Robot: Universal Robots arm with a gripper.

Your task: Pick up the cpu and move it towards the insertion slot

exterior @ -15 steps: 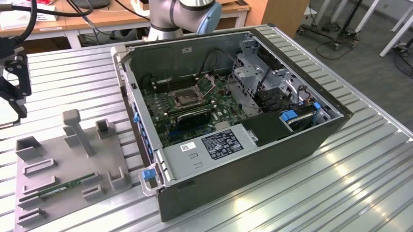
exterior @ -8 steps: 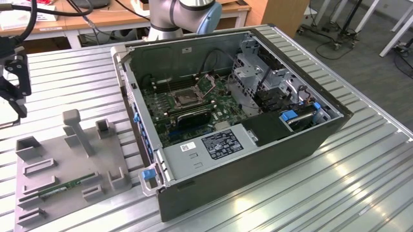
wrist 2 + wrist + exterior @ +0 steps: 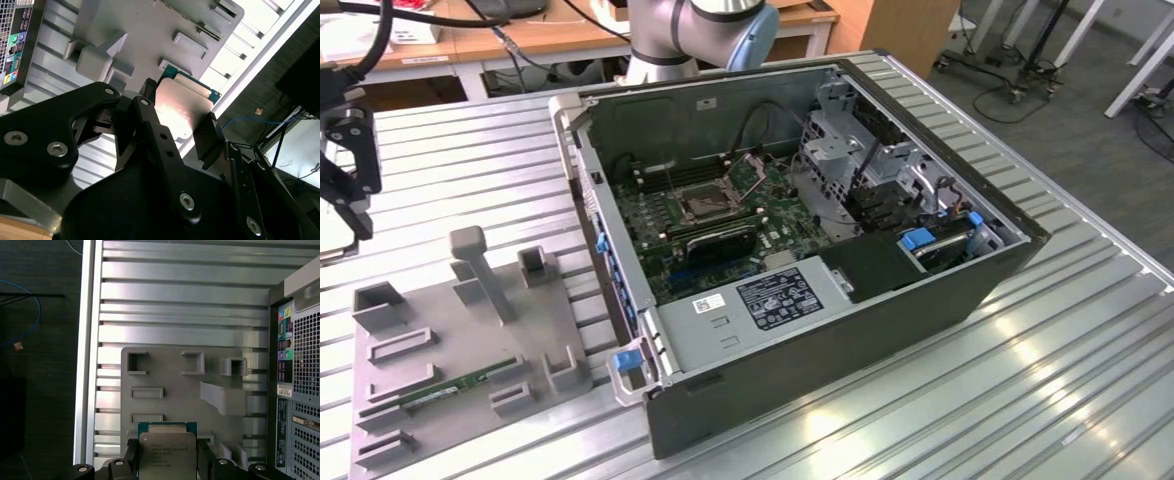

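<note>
My gripper [image 3: 167, 462] is shut on the cpu [image 3: 166, 450], a flat square chip with a silvery top and a pale rim, one black finger on each side. In the second wrist view the cpu [image 3: 182, 105] sits between the same fingers of the gripper [image 3: 180, 122], lifted above the grey holder plate [image 3: 150, 30]. In the exterior view the gripper [image 3: 350, 195] hangs at the exterior view's far left, above the table. The insertion slot [image 3: 707, 200], a square socket with a dark centre and metal frame, lies on the green board inside the open computer case [image 3: 854, 330], well to the exterior view's right of the gripper.
The grey holder plate [image 3: 454, 345] with raised blocks and a green memory stick [image 3: 454, 385] lies beside the case on the ribbed metal table [image 3: 1067, 370]. Case walls, drive cages [image 3: 854, 150] and cables surround the board. The table's edge [image 3: 87, 365] runs close to the plate.
</note>
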